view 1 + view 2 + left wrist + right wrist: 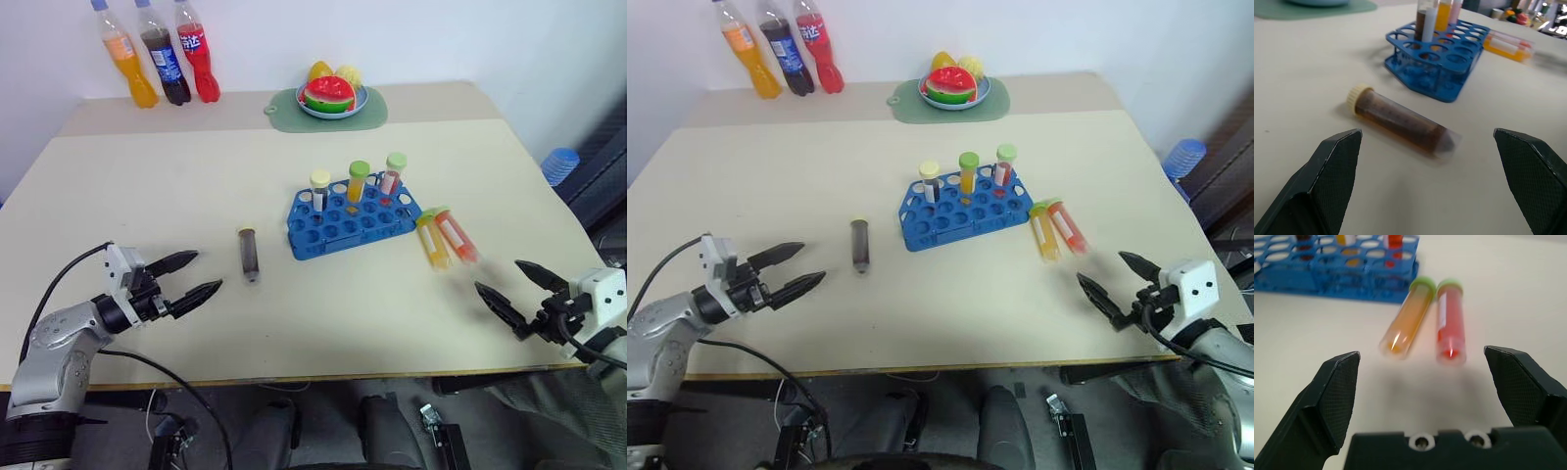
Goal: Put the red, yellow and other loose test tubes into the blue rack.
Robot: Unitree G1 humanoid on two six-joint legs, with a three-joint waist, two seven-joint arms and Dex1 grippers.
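Note:
The blue rack stands mid-table with three capped tubes upright in its far row. One brown test tube with a cream cap lies on the table left of the rack. My left gripper is open and level a short way to that tube's left, pointing at it. Right of the rack, a yellow test tube and a red test tube, both green-capped, lie side by side. My right gripper hovers open just in front of them, with the pair between the lines of its fingers.
Three soda bottles stand at the table's far left corner. A green mat with a plate of toy fruit sits at the far middle. A blue ribbed object lies beyond the table's right edge.

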